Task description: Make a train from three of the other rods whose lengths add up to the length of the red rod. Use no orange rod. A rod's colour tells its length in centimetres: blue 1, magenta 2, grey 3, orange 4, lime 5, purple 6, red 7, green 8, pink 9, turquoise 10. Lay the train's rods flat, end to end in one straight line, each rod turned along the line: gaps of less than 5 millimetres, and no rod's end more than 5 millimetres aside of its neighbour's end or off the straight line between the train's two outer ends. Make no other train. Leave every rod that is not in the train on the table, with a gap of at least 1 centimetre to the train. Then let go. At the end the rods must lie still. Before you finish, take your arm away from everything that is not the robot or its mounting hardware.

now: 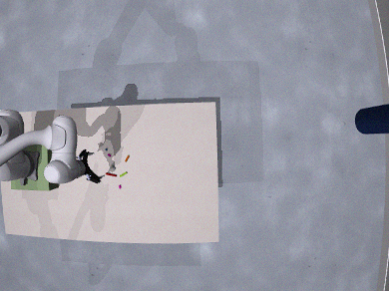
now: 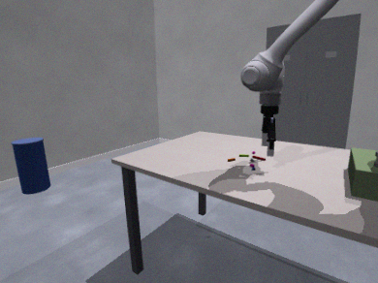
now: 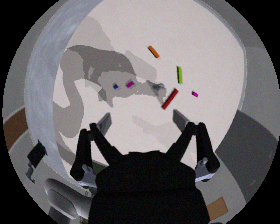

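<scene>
Several small rods lie close together on the table. In the wrist view I see a red rod (image 3: 170,98), a lime rod (image 3: 179,75), an orange rod (image 3: 153,51), two magenta rods (image 3: 195,93) (image 3: 129,85), a blue rod (image 3: 115,86) and a grey rod (image 3: 156,87) in shadow. From above, the red rod (image 1: 111,174) lies beside the lime rod (image 1: 123,173), with the orange rod (image 1: 127,157) farther off. My gripper (image 3: 142,116) (image 1: 91,168) (image 2: 269,145) is open and empty, pointing down above the table, just short of the red rod (image 2: 259,158).
A green block (image 1: 30,171) (image 2: 363,172) sits at the table's end by the arm's base. A blue cylinder (image 2: 31,165) stands on the floor, away from the table. The rods lie well inside the table's edges.
</scene>
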